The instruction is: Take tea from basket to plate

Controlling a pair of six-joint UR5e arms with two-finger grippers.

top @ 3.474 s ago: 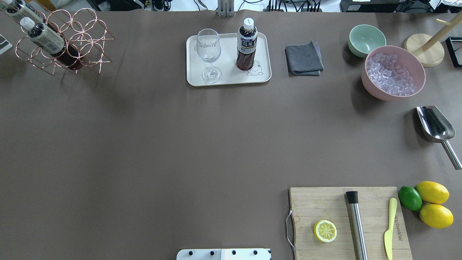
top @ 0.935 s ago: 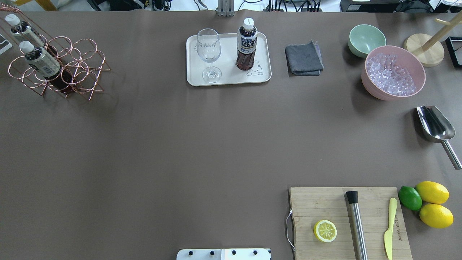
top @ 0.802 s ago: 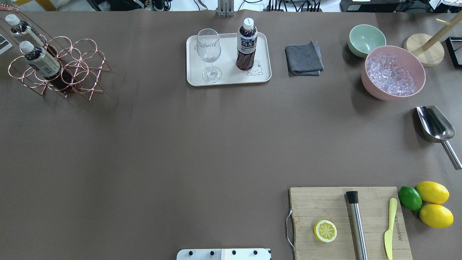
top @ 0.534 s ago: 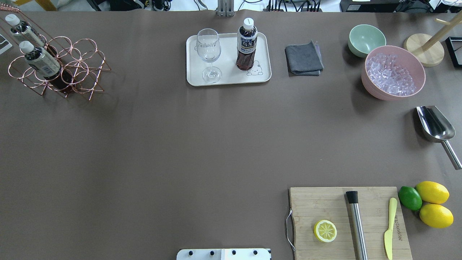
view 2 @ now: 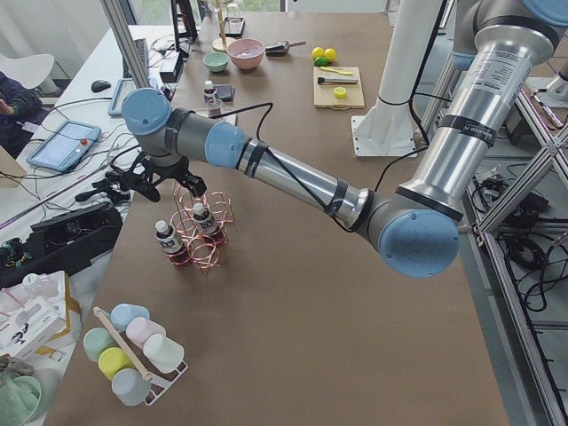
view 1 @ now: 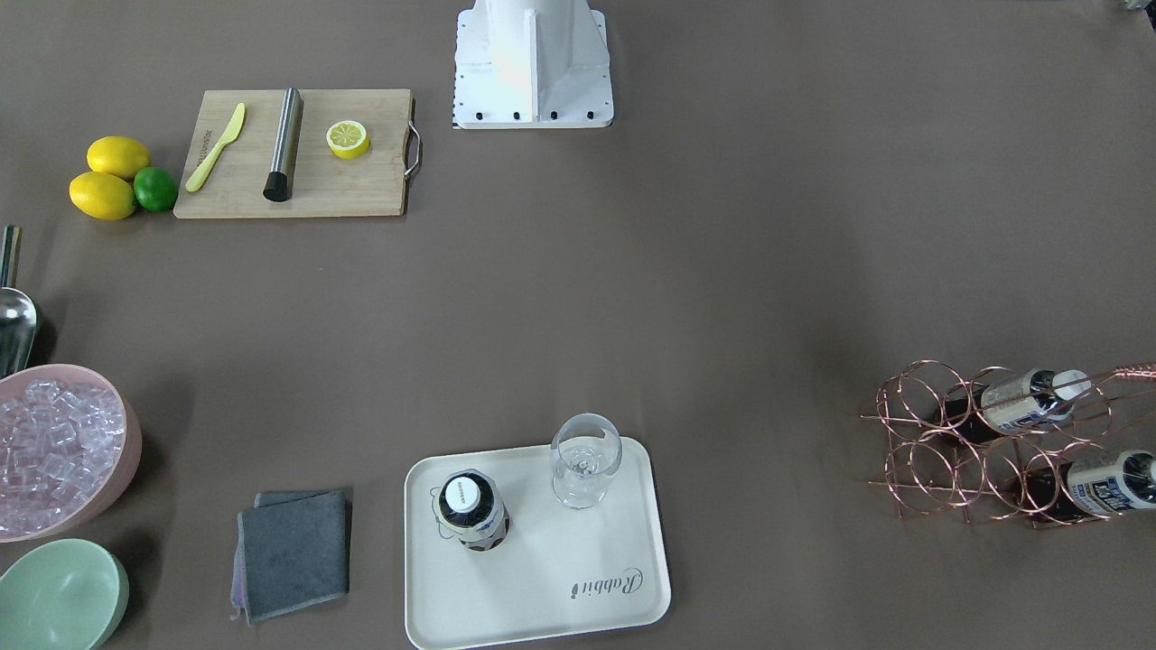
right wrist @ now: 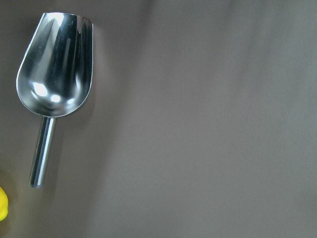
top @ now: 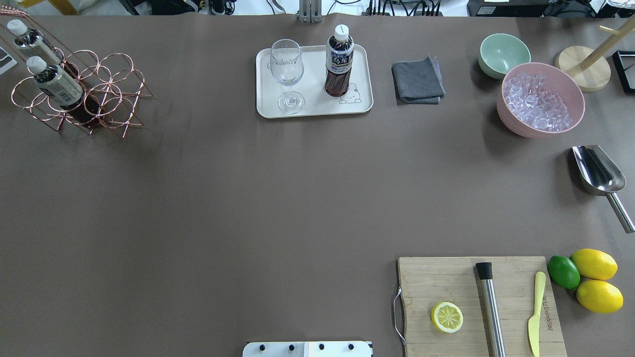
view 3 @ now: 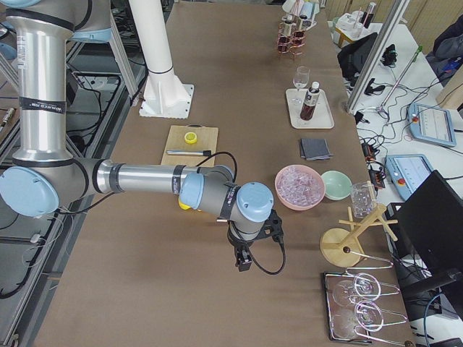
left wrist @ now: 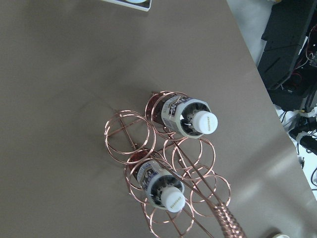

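Observation:
One tea bottle (top: 339, 62) stands upright on the cream plate (top: 317, 106), next to a wine glass (top: 286, 69). The copper wire basket (top: 114, 89) stands at the table's far left with two more tea bottles (top: 54, 84) (top: 30, 39) in its cells. The left wrist view looks down on their white caps (left wrist: 204, 123) and the basket's coiled handle (left wrist: 228, 220). My left gripper (view 2: 151, 177) hangs above the basket; it is open. My right gripper (view 3: 242, 260) hangs over the table's right end; it is open too.
A grey cloth (top: 417, 80), a green bowl (top: 503, 53) and a pink bowl of ice (top: 540, 99) sit at the back right. A metal scoop (top: 598, 171) lies at the right edge. A cutting board (top: 446, 282) with a lemon half, muddler and knife is front right, beside lemons and a lime.
The basket with its two bottles has come down and toward the near side since 3.5 s ago and now rests on the table. Over the last second nothing on the table has moved.

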